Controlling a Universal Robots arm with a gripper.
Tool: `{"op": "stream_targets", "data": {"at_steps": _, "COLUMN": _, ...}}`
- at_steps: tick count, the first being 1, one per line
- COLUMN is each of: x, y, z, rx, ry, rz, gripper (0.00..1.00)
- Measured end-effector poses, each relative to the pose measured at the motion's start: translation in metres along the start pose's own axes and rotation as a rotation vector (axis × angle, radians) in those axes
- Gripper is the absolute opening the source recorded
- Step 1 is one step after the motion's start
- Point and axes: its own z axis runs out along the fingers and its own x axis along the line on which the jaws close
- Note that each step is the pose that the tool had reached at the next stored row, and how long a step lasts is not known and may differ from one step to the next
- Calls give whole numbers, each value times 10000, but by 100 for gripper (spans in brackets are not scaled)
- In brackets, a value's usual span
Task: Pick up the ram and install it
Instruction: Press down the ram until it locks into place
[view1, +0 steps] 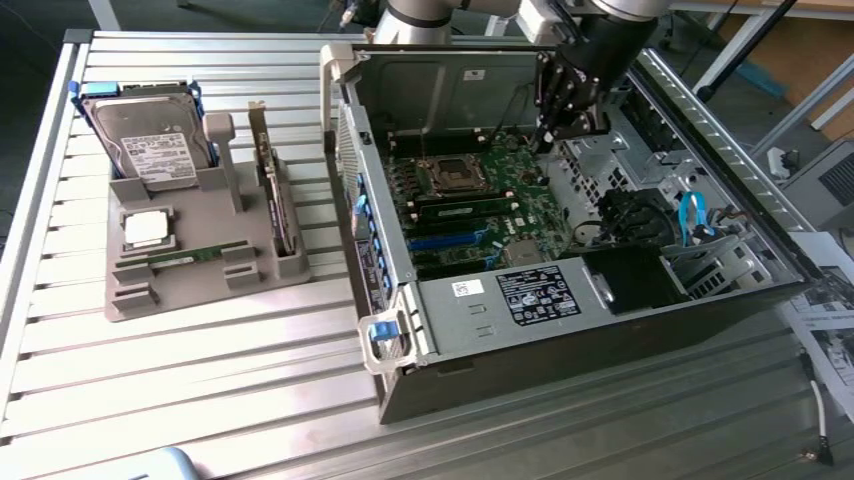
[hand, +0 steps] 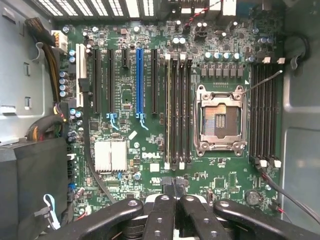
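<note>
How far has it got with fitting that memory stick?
It looks done: the ram stands in a slot beside the CPU socket. The pincer, shut with nothing visible in it, hovers over the motherboard inside the case. Picking and installing both look done.

The arm (view1: 607, 40) runs off the exterior view's top edge, so its upper part is cut off. The gripper (hand: 175, 187) is cut by the wrist view's lower edge; its linkage hides the board (hand: 150, 165) beneath. In the exterior view the case (view1: 400, 330) wall hides the board's near edge. The other ram (view1: 187, 256), on the tray (view1: 134, 300), is too small to make out its chips. A blue-white thing (view1: 167, 462) is cut off at the lower edge.
</note>
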Motion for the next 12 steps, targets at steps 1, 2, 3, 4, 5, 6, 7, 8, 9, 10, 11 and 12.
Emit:
{"op": "stream_targets", "data": {"at_steps": 1, "x": 0, "y": 0, "z": 19, "rx": 0, "ry": 0, "rz": 0, "gripper": 11}}
{"op": "stream_targets", "data": {"at_steps": 2, "x": 1, "y": 0, "z": 42, "rx": 0, "ry": 1, "rz": -1, "gripper": 11}}
{"op": "stream_targets", "data": {"at_steps": 3, "x": 0, "y": 0, "z": 60, "rx": 0, "ry": 1, "rz": -1, "gripper": 11}}
{"op": "stream_targets", "data": {"at_steps": 4, "x": 0, "y": 0, "z": 81, "rx": 0, "ry": 1, "rz": 0, "gripper": 11}}
{"op": "stream_targets", "data": {"at_steps": 5, "x": 1, "y": 0, "z": 100, "rx": 0, "ry": 1, "rz": 0, "gripper": 11}}
{"op": "stream_targets", "data": {"at_steps": 6, "x": 1, "y": 0, "z": 117, "rx": 0, "ry": 0, "rz": -1, "gripper": 11}}
{"op": "stream_targets", "data": {"at_steps": 7, "x": 1, "y": 0, "z": 136, "rx": 0, "ry": 0, "rz": 0, "gripper": 11}}
{"op": "stream_targets", "data": {"at_steps": 8, "x": 1, "y": 0, "z": 155, "rx": 0, "ry": 1, "rz": 0, "gripper": 11}}
{"op": "stream_targets", "data": {"at_steps": 9, "x": 1, "y": 0, "z": 172, "rx": 0, "ry": 1, "rz": 0, "gripper": 11}}
{"op": "stream_targets", "data": {"at_steps": 10, "x": 2, "y": 0, "z": 190, "rx": 0, "ry": 1, "rz": -1, "gripper": 11}}
{"op": "stream_targets", "data": {"at_steps": 11, "x": 2, "y": 0, "z": 210, "rx": 0, "ry": 0, "rz": -1, "gripper": 11}}
{"op": "stream_targets", "data": {"at_steps": 12, "x": 2, "y": 0, "z": 230, "rx": 0, "ry": 0, "rz": -1, "gripper": 11}}
